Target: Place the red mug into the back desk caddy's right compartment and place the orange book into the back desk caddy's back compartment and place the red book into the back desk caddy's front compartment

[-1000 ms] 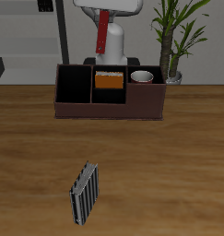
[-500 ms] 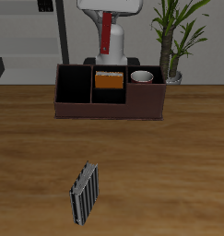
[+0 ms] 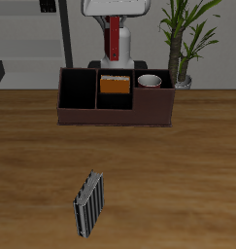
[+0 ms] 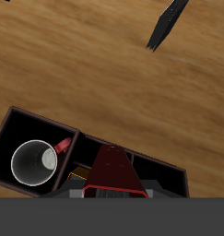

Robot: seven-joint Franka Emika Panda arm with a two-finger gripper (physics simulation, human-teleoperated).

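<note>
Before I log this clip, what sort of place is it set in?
Probably a simulated study or office corner: a wooden table carrying a dark maroon-brown three-section desk caddy, a grey-and-black striped book standing nearer the front edge, and a green potted plant behind.

1. The Franka arm [image 3: 122, 41], rendered in smooth white, rises behind the table as a rounded column.
2. A broad, pale grey-white gripper [image 3: 115, 10] housing with rounded corners caps the arm; a darker band runs along its lower edge.
3. In the wrist view, the gripper body [image 4: 111, 193] appears as a grey block with dark, squared details on either side.
4. No cables, screws or printed markings can be made out at this resolution.
</note>
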